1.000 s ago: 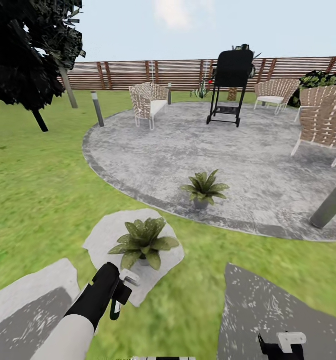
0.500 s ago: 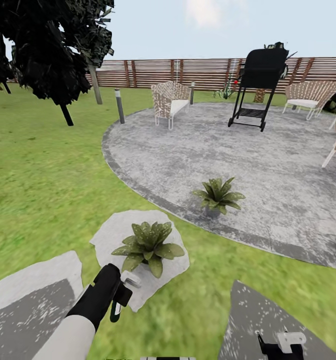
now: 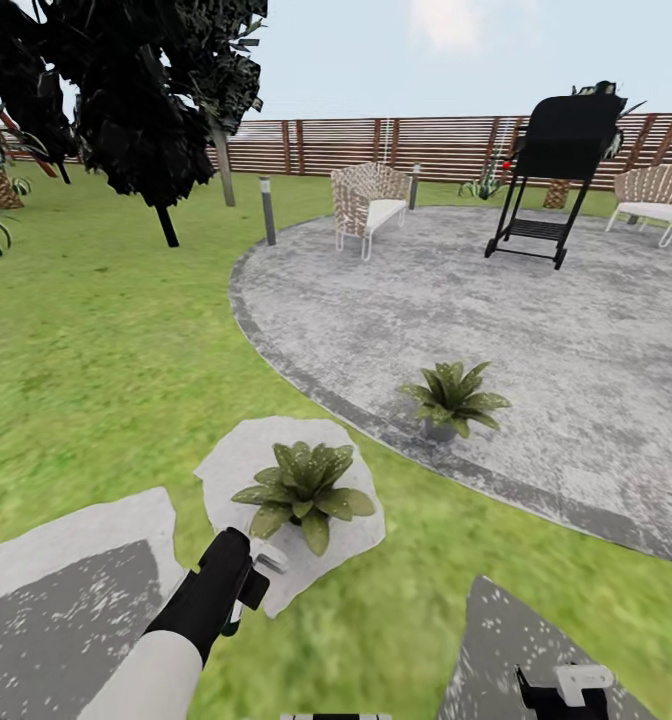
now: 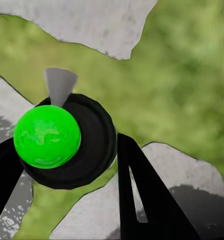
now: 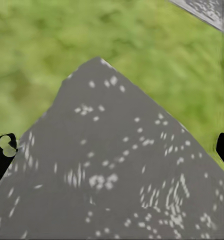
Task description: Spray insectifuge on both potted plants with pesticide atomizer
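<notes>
Pesticide atomizer point(image 4: 59, 142) clamped in left gripper point(image 3: 248, 580), axis towards nearer potted plant point(image 3: 304, 492)

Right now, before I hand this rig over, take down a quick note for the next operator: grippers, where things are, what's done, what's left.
Left gripper: jaws closed on the pesticide atomizer, held just short of the near potted plant.
Right gripper: jaws open, empty, low over a shaded stepping stone.
Near potted plant sits on a pale stepping stone in the lawn; the far potted plant is at the patio edge, beyond and to the right.
Done: atomizer in hand.
Left: spray both plants; no spray shows.
</notes>
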{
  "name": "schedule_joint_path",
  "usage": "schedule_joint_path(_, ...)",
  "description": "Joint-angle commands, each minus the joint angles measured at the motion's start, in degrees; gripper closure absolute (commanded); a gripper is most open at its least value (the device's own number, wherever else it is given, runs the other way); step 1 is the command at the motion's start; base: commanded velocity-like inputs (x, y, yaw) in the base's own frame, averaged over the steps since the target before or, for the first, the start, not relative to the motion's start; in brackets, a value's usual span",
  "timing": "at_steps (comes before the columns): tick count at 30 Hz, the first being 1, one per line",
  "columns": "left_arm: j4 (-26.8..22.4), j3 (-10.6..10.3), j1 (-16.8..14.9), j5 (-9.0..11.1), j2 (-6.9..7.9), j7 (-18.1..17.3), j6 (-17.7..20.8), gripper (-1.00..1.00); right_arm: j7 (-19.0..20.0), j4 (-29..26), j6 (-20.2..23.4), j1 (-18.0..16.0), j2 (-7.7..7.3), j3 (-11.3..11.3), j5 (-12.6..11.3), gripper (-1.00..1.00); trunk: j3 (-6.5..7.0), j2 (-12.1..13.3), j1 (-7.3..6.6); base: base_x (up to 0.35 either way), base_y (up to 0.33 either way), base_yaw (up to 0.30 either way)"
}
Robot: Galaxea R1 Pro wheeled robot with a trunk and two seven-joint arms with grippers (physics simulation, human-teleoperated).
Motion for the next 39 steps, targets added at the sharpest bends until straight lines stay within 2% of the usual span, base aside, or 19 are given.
schedule_joint_path(1,-0.1,0.3,0.0,-0.6,-0.08,-0.6,0.1,1.0,0.5,0.0,-0.2,0.0,-0.01,-0.5,0.0,-1.0,-0.05,0.0,-0.01,0.0,-0.272,0.002)
schedule_joint_path(6,-0.1,1.0,-0.1,-0.7,0.41,-0.4,0.2,1.0,0.5,0.0,-0.2,0.0,-0.02,-0.5,0.0,-1.0,-0.05,0.0,-0.01,0.0,-0.272,0.0)
schedule_joint_path(7,-0.1,1.6,-0.1,-0.7,0.51,-0.4,0.2,1.0,0.5,0.0,-0.2,0.0,-0.02,-0.5,0.0,-1.0,-0.05,0.0,-0.01,0.0,-0.273,0.0)
schedule_joint_path(13,-0.1,11.9,2.4,-0.6,0.61,-0.2,-0.5,1.0,0.6,0.1,-0.1,0.0,0.02,-0.5,0.0,-1.0,-0.13,0.0,-0.01,0.039,-0.251,0.039)
schedule_joint_path(15,-0.1,13.0,2.8,-0.7,0.56,-0.1,-0.6,1.0,0.5,0.1,-0.1,0.0,0.06,-0.5,0.0,-1.0,-0.24,0.0,-0.01,0.089,-0.194,0.16)
schedule_joint_path(23,0.0,13.1,3.1,-1.4,0.53,0.4,-0.6,1.0,0.5,0.1,-0.1,0.0,0.07,-0.4,0.0,-1.0,-0.74,0.0,-0.01,0.027,-0.042,0.181)
schedule_joint_path(25,0.0,13.1,3.2,-1.2,0.53,2.2,-0.6,1.0,0.5,0.1,-0.1,0.0,0.07,-0.4,0.0,-1.0,-0.86,0.0,-0.01,0.0,-0.001,0.184)
schedule_joint_path(26,0.0,13.1,3.3,-0.9,0.48,4.4,-0.6,1.0,0.6,0.1,-0.1,0.0,0.07,-0.4,0.0,-1.0,-0.92,0.0,-0.01,0.0,0.0,0.184)
schedule_joint_path(28,0.0,13.1,3.3,-0.6,0.31,5.9,-0.5,1.0,0.6,0.1,-0.1,0.0,0.07,-0.4,0.0,-1.0,-1.04,0.0,-0.01,0.0,0.0,0.173)
schedule_joint_path(39,0.1,13.1,3.4,0.0,-0.02,6.3,-0.5,1.0,0.6,0.2,-0.1,0.0,0.07,-0.4,0.0,-1.0,-1.13,0.0,-0.01,0.132,-0.161,0.023)
